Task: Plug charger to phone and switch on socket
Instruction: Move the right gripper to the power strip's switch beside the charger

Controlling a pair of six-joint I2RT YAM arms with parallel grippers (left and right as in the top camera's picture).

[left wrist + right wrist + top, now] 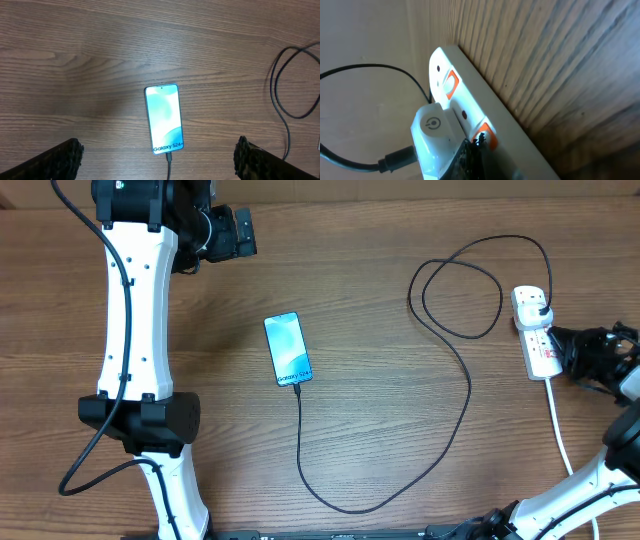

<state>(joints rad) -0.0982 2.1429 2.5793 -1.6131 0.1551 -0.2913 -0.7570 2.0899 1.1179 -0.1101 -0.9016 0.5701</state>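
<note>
The phone point(288, 348) lies flat at mid-table, its light blue screen lit; it also shows in the left wrist view point(163, 118). The charger cable point(455, 425) has its black tip point(169, 157) in the phone's bottom edge. It loops right to a white adapter point(537, 305) plugged into the socket strip point(541, 352). My right gripper point(568, 348) is shut. Its tip point(477, 150) touches the strip's nearer orange-red switch point(488, 137), beside the adapter point(432, 135). My left gripper point(160, 165) is open and empty, held high above the phone.
The strip's thick white cord point(560, 430) runs toward the front right, past my right arm. A second orange-red switch point(451, 84) sits farther along the strip point(441, 75). The left arm's base point(140, 420) stands at the left. The cable makes a double loop point(460, 290) at the back.
</note>
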